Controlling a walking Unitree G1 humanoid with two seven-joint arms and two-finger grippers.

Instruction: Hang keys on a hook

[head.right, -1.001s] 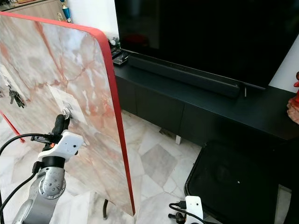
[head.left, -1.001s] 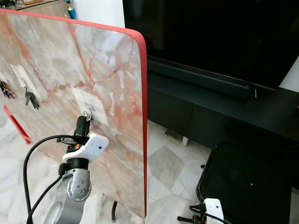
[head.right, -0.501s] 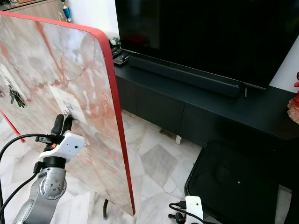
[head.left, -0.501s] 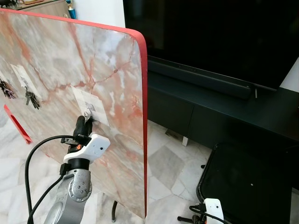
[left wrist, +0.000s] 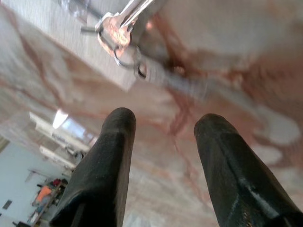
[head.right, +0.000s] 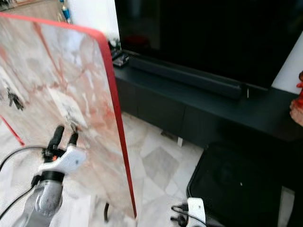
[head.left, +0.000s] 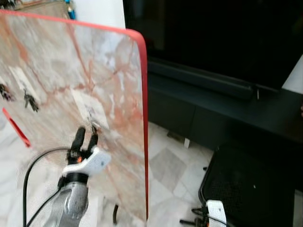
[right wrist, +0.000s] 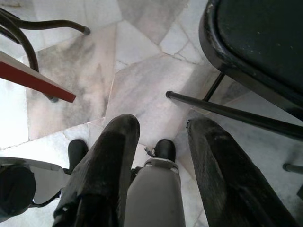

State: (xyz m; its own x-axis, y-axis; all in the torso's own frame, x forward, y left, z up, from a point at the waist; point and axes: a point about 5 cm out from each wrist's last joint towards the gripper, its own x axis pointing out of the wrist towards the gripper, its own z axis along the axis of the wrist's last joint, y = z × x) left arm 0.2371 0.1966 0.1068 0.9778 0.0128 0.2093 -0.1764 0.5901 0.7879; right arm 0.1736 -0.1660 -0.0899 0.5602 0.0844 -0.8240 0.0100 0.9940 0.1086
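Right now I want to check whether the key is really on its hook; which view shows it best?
The left wrist view: the key hangs close and sharp beyond the open left gripper. Both eye views show it small and blurred on the marble board; the right wrist view faces the floor.

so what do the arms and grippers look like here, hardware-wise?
Left arm: silver metal forearm, white wrist housing with an orange accent, and a black cable looping off it. Left gripper: two long, rounded black fingers. Right gripper: the same pair of black fingers; a white wrist housing with black cables shows in the left eye view.
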